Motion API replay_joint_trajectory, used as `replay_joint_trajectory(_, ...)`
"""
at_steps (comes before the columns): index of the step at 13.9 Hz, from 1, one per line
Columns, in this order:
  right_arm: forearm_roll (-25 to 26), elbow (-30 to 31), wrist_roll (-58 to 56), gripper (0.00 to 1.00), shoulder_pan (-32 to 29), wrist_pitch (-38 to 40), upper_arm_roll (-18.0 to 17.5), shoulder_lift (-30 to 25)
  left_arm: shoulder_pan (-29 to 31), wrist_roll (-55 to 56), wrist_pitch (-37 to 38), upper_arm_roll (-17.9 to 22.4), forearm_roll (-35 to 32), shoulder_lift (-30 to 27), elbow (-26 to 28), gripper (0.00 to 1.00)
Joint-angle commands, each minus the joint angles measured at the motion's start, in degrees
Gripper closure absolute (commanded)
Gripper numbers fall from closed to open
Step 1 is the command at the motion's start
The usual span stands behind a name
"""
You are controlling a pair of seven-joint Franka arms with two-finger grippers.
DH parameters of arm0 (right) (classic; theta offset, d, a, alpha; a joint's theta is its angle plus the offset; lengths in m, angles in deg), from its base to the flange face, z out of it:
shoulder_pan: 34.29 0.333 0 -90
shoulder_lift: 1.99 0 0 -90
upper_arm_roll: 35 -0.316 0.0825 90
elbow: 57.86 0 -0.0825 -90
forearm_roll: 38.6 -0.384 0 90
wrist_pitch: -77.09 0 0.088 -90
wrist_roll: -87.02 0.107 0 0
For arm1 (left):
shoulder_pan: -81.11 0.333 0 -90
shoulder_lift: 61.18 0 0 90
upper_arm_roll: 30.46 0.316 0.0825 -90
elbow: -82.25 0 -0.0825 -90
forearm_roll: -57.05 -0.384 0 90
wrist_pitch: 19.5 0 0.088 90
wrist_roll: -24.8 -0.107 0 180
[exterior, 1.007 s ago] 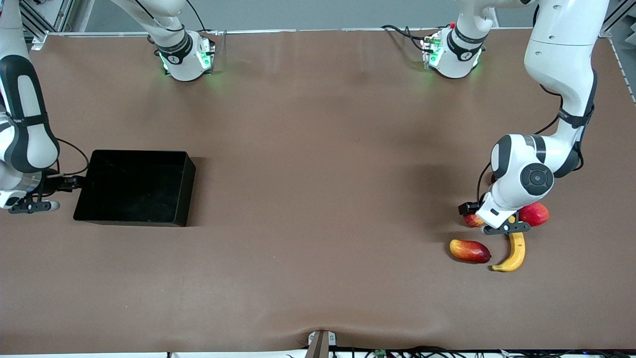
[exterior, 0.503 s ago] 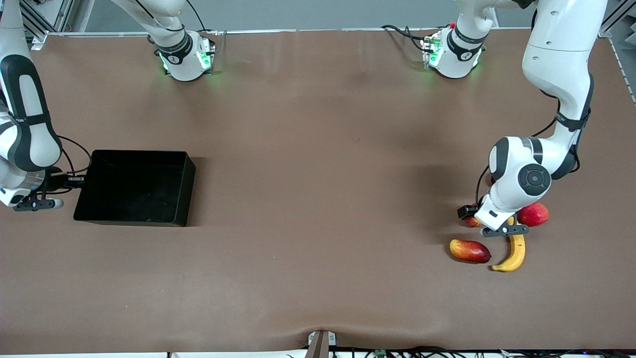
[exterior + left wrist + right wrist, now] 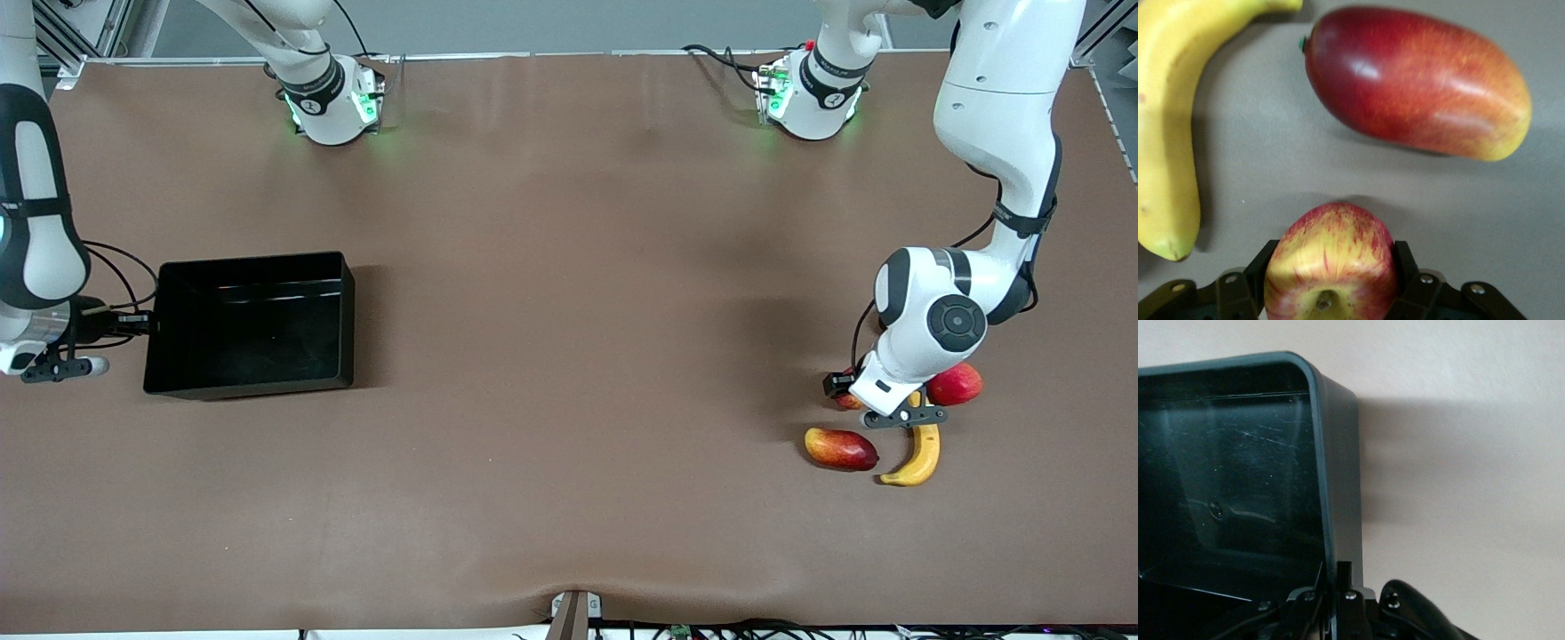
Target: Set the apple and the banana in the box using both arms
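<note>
The apple point(image 3: 1331, 260), red with yellow streaks, sits between my left gripper's fingers point(image 3: 1404, 263); the left gripper point(image 3: 1331, 257) is shut on it. In the front view the gripper point(image 3: 853, 398) covers most of the apple point(image 3: 845, 402), low over the table. The yellow banana point(image 3: 920, 449) lies beside it, nearer the front camera, and also shows in the left wrist view point(image 3: 1168, 133). My right gripper point(image 3: 142, 322) is shut on the wall of the black box point(image 3: 253, 267) at the right arm's end of the table. The right wrist view shows the fingers point(image 3: 1346, 577) pinching that wall point(image 3: 1338, 453). The box is empty.
A red-yellow mango-like fruit point(image 3: 840, 447) lies next to the banana and shows in the left wrist view point(image 3: 1418, 83). A smooth red fruit point(image 3: 956, 382) lies beside the left wrist. Brown table point(image 3: 569, 356) spans between box and fruits.
The box has shifted slightly toward the left arm's end and turned a little, held by my right gripper. My left gripper has settled a bit lower over the apple.
</note>
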State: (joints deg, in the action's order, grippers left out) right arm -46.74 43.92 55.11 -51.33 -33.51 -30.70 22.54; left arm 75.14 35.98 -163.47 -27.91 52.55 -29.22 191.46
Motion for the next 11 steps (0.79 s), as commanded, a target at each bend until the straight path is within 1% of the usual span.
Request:
replay_joint_trajectory(1,-2.4,-4.4,-0.2,1.0,2.2,6.5,-0.1,-1.3,-0.3,1.2,0.8,0.2,-1.7,-2.6,-0.6,1.0)
replay_joint_trajectory(3,-4.1,-5.6,2.7,1.0,3.5,9.2,-0.2,-1.6,-0.4,1.3,3.8,0.2,-1.7,-3.2,-2.1,1.0)
replay_joint_trajectory(5,-5.0,-7.5,6.4,1.0,7.0,12.0,-0.2,-2.6,-0.4,1.4,8.3,0.0,-1.7,-4.1,-4.3,1.0)
replay_joint_trajectory(6,-5.0,-8.2,10.7,1.0,9.6,13.3,-0.2,-3.4,-0.5,1.4,9.1,-0.1,-1.7,-4.5,-4.5,1.0)
replay_joint_trajectory(8,-5.0,-8.3,20.3,1.0,16.0,13.6,-0.2,-4.7,-0.5,1.3,9.4,-0.2,-1.7,-5.1,-4.7,1.0)
replay_joint_trajectory(10,-5.0,-9.1,26.8,1.0,23.3,12.7,-0.1,-4.8,-0.5,1.2,10.2,-0.3,-1.7,-6.2,-4.7,1.0)
replay_joint_trajectory(11,-5.0,-9.8,32.0,1.0,26.8,11.8,0.0,-4.3,-0.5,1.2,11.0,-0.4,-1.7,-6.8,-4.7,1.0)
